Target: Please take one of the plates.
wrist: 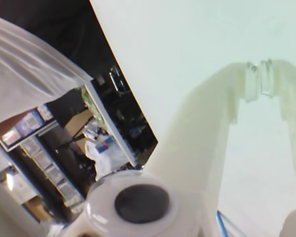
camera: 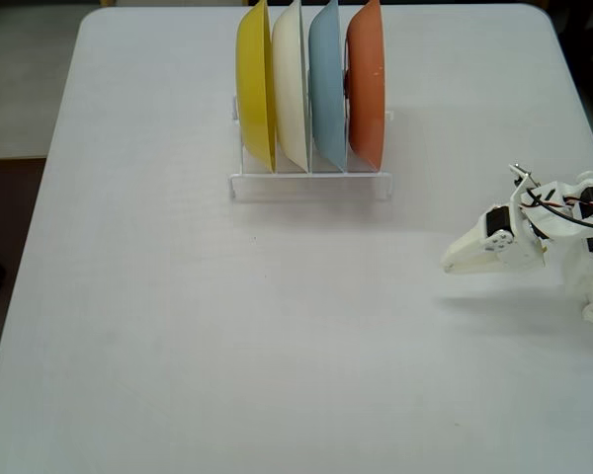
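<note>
Nearest the lens in the wrist view is the white round housing of the arm with its dark circular centre, and from it the two pale fingers of the gripper reach up and to the right across the bare white desk. Their tips, fitted with small clear pads, sit almost together with only a thin slit between them, so the gripper is narrowed nearly closed and holds nothing. On the left of that view the desk's edge runs diagonally, and beyond it lies a dim, cluttered room too blurred to read. In the fixed view the gripper sits low over the desk at the right side, pointing left, with the rest of the white arm and its dark wires cut off by the right edge. Well apart from it, toward the top centre, a white wire rack stands on the desk and carries four plates upright on edge in a row, each in its own slot. From left to right in that view they are a yellow plate, a cream plate, a light blue plate and the orange plate. The orange plate takes the rightmost slot, the end of the rack closest to the arm, standing just beside the light blue plate. Between the rack and the gripper the desk surface is plain white.
</note>
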